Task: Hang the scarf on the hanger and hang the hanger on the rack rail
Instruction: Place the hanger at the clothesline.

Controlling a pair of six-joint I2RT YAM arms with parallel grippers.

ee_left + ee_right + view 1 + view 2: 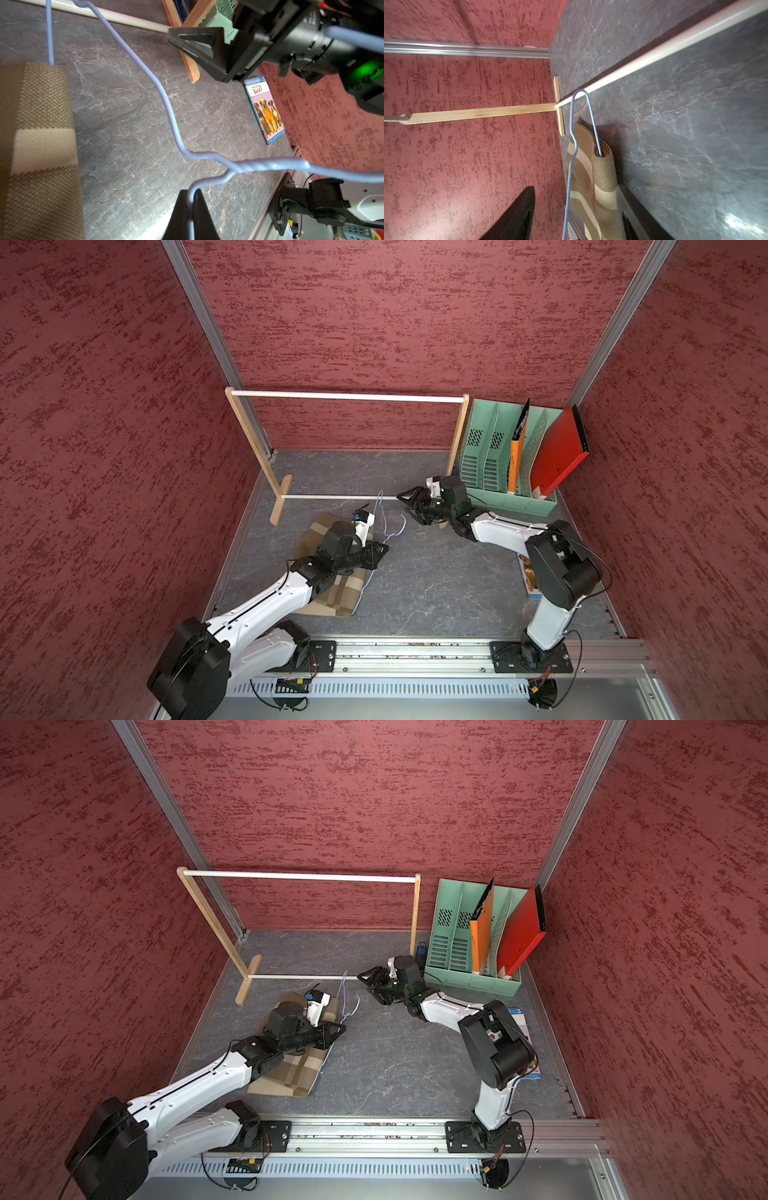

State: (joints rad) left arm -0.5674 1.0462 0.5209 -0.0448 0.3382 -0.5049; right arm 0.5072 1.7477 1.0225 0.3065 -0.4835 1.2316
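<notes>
Gripping the pale blue wire hanger [270, 164] just below its twisted neck, the left fingers [200, 214] are closed on the wire. The hanger lies low over the surface [436, 593], left of centre, with its far corner beside the lower rod of the wooden rack [345, 396]. Its bottom bar runs inside a fold of the plaid scarf [336, 599], most of which is spread on the surface nearer the left arm. The right fingers [411, 494] are spread apart, empty, just right of the hook. The threading step looks about done. Next, the hanger probably needs a level lift so the cloth drapes evenly and does not slide off.
</notes>
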